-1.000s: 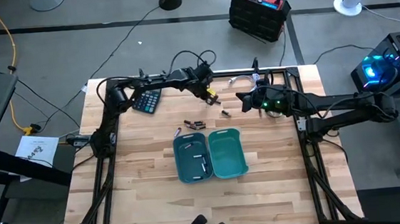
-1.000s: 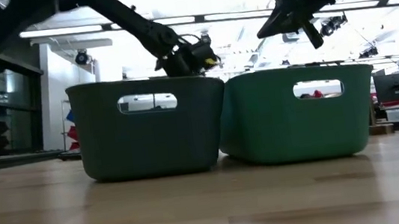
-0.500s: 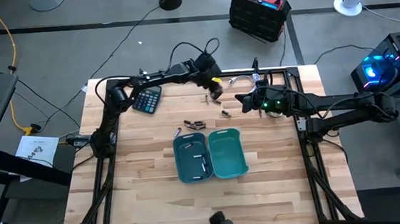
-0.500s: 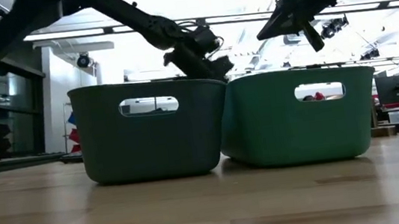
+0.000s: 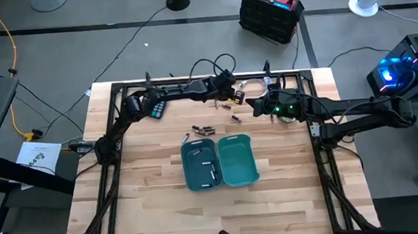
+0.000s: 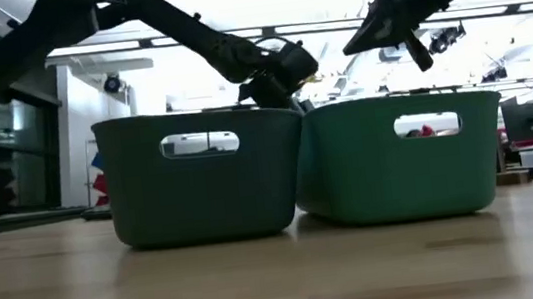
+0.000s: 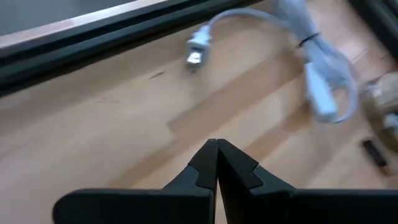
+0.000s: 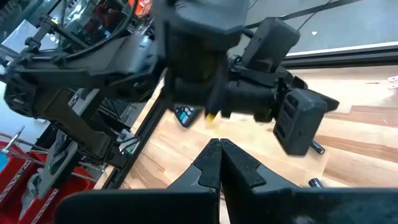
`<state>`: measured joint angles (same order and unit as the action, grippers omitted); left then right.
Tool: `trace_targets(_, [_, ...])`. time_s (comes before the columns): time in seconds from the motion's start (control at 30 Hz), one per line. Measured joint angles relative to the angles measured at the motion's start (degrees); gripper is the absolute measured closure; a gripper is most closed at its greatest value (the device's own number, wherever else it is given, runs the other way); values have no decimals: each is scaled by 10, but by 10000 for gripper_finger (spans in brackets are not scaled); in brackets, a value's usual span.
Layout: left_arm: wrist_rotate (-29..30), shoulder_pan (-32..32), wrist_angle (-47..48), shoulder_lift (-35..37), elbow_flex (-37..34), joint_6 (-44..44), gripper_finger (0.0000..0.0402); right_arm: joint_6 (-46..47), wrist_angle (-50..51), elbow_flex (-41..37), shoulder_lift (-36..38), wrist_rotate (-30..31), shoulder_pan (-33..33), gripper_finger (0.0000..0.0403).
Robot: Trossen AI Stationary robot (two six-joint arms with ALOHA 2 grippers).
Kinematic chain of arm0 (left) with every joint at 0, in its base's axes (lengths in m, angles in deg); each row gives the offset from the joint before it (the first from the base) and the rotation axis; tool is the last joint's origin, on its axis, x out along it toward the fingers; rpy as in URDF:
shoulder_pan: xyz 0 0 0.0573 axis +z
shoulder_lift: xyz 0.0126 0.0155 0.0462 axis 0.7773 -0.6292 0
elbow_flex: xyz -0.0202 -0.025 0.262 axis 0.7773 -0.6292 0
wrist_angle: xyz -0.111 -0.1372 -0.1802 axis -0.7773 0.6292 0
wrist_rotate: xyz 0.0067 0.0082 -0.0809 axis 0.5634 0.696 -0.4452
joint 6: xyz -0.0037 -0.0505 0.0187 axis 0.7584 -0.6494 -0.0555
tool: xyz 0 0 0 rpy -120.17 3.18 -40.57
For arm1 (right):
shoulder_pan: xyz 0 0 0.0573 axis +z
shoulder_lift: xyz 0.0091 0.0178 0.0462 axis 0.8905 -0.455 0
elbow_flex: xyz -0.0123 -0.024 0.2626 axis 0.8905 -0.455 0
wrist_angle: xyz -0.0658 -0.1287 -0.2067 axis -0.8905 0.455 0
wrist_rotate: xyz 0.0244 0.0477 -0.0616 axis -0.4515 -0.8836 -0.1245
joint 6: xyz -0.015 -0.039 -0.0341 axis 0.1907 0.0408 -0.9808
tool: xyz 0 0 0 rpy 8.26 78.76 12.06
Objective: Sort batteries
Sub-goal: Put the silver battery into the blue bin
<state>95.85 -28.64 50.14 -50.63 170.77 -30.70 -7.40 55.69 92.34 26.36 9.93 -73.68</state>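
Sorting is partly done. Some batteries (image 5: 205, 167) lie in the dark bin (image 5: 201, 163); others (image 5: 203, 129) remain on the table (image 5: 147, 189) behind it. Left gripper (image 7: 216, 163) and right gripper (image 8: 220, 163) are both closed, empty.

Two bins (image 5: 219, 161) sit side by side mid-table, loose batteries (image 5: 203, 129) just behind them, a calculator (image 5: 155, 108) far-left.

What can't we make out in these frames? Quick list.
- Bin contents: low view shows only the outer walls of the dark bin and green bin.
- Battery types: in the high view, loose batteries too small to tell apart.
- White cable: blurred in left wrist view, cut off by the edge.
- Table ahead of the right gripper: blocked by the left arm.
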Motion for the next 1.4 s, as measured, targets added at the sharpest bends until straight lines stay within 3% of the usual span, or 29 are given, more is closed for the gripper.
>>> trace_targets(0.17, [-8, -8, -36, 13, 0, -72, 401, -2, 4, 0, 0, 0, 0, 402])
trace_targets(0.27, [-10, -23, -90, 21, 11, -22, 401, -11, 7, 0, 0, 0, -4, 402])
trace_targets(0.37, [8, -45, -70, 27, 20, 15, 401, -12, 12, 0, 1, -4, -9, 402])
trace_targets(0.5, [15, -66, -20, 8, 7, -15, 401, -20, 12, 0, 2, -1, -9, 402])
trace_targets(0.73, [32, -84, -68, 12, -75, -108, 401, -22, 13, 0, 9, -2, -9, 402])
trace_targets(0.9, [63, -81, -101, 12, -92, -83, 401, -21, 13, 0, 12, -7, -9, 402])
trace_targets(1.03, [65, -91, -84, 12, -93, -60, 401, -11, 13, 0, 12, -15, -9, 402])
trace_targets(1.17, [104, -87, -78, 11, -93, -71, 401, -6, 13, 0, 12, -27, -9, 402])
trace_targets(1.23, [67, -86, -77, 13, -92, -59, 401, -5, 12, 0, 13, -28, -9, 402])
trace_targets(1.33, [-41, -96, -49, 36, -94, 15, 401, -6, 10, 0, 19, -44, -10, 402])
trace_targets(1.4, [-56, -107, -16, 74, -94, 59, 401, -11, 9, 0, 27, -48, -13, 402])
